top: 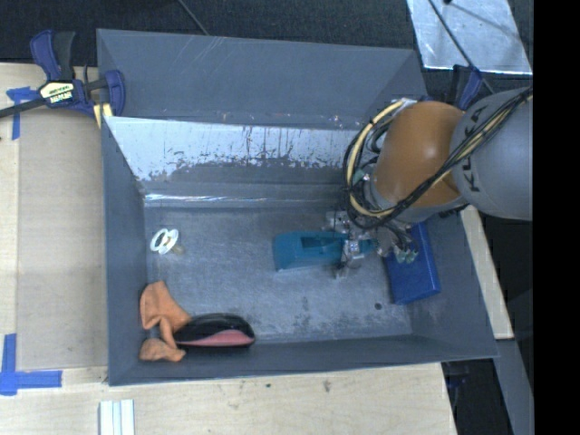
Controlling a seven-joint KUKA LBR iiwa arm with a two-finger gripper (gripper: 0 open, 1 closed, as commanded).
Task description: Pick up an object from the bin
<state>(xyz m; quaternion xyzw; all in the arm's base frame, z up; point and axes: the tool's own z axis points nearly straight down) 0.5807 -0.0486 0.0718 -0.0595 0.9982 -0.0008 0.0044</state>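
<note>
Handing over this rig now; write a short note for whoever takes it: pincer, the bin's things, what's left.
Pincer: low in the right half of the bin, at the right end of the teal block; open or shut, cannot tell.
Dark blue flat block lies just right of it.
White ring at left; orange cloth and black-and-pink object in the lower-left corner.
Done: nothing lifted clear.
Left: grasp one thing, raise it out.

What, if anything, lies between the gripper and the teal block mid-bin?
Nothing visible does. The gripper is at the right end of the teal block. The blue pad lies on the gripper's far side, out of the way.
</note>
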